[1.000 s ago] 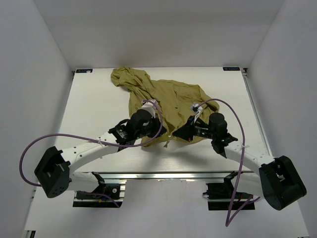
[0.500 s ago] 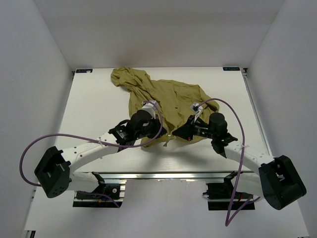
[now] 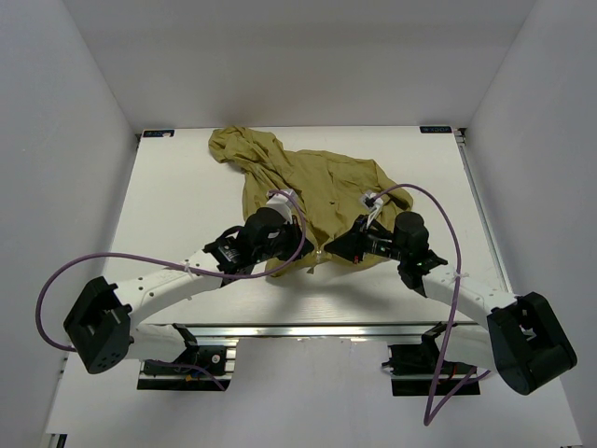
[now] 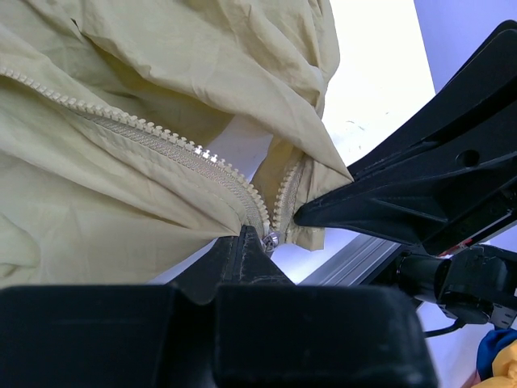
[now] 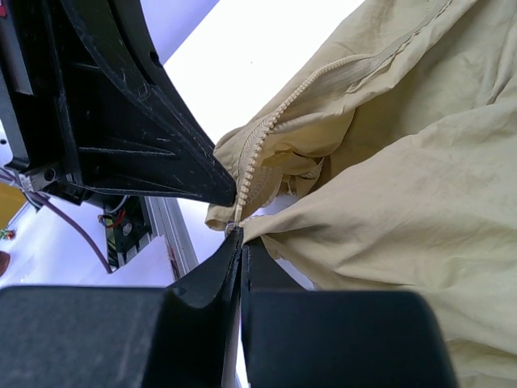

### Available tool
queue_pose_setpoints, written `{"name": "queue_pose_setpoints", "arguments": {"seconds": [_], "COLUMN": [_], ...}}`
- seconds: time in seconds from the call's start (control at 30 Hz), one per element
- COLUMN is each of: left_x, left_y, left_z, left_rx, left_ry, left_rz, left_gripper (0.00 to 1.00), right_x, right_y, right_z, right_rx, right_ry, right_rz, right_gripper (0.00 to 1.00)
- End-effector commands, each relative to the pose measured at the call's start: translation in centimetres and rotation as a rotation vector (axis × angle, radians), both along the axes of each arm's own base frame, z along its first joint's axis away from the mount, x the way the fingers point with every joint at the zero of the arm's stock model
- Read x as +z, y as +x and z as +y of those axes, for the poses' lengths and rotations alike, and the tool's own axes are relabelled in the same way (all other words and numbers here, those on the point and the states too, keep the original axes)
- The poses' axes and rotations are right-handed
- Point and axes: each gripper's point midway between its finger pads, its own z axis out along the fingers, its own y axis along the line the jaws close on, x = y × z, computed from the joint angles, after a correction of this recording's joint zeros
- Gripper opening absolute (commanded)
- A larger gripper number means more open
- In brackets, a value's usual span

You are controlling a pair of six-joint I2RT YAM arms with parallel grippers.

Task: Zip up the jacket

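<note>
Edging the right gripper [image 3: 332, 250] a shade up and leftward from a second ago, closer to the left gripper [image 3: 303, 246], and barely shifting the left arm. Leaving the jacket [image 3: 317, 187] lying rumpled across the far middle of the white table [image 3: 177, 196], with a sleeve [image 3: 241, 147] reaching toward the far left corner and its near hem bunching between the two tools. Showing from overhead only two black tips meeting at that hem. Revealing through the left wrist camera what the top view is hiding: the zipper [image 4: 161, 141] lying parted in a narrow V, its rows of teeth converging on a small metal slider [image 4: 271, 239] just beside the left fingertips, which are pressing together on the hem there. Catching in the right wrist view the right fingers likewise squeezing shut on the fabric at the zipper's foot, tip to tip with the other tool. Keeping bare tabletop open on both sides of the garment, with the metal rail [image 3: 308, 329] running near the hem at the front edge and the side walls standing well apart.
</note>
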Motion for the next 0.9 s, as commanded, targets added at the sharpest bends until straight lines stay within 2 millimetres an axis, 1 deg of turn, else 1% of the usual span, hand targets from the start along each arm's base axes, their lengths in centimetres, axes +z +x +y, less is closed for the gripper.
{"name": "queue_pose_setpoints", "arguments": {"seconds": [0.0,0.17,0.2,0.37,0.57,0.6,0.67,0.8,0.87], "left_x": [1.7,1.7,1.9,2.1,1.6,1.9,1.5,2.1,1.8], "left_y": [-0.4,-0.4,-0.9,-1.3,-2.3,-2.4,-2.9,-3.7,-3.8], "left_z": [0.0,0.0,-0.4,-0.7,-0.9,-0.9,-0.7,-1.1,-1.1], "left_rx": [-0.020,-0.023,-0.055,-0.093,-0.162,-0.168,-0.186,-0.234,-0.245], "left_ry": [-0.035,-0.032,-0.047,-0.060,-0.051,-0.058,-0.063,-0.093,-0.093], "left_rz": [-0.036,-0.040,-0.035,-0.046,-0.043,-0.051,-0.050,-0.068,-0.068], "left_gripper": [0.00,0.00,0.00,0.00,0.00,0.00,0.00,0.00,0.00], "right_x": [2.4,2.5,2.4,2.4,2.7,2.6,2.4,2.2,2.3], "right_y": [0.9,1.1,1.1,1.2,1.3,1.2,1.0,0.7,0.6], "right_z": [0.5,0.5,0.5,0.6,0.6,0.6,0.5,0.5,0.6], "right_rx": [-0.011,-0.018,-0.021,-0.024,-0.028,-0.027,-0.026,-0.016,-0.007], "right_ry": [0.051,0.063,0.065,0.072,0.082,0.082,0.080,0.083,0.084], "right_rz": [-0.074,-0.068,-0.065,-0.060,-0.068,-0.065,-0.061,-0.053,-0.053], "right_gripper": [0.00,0.00,0.00,0.00,0.00,0.00,0.00,0.00,0.00]}}
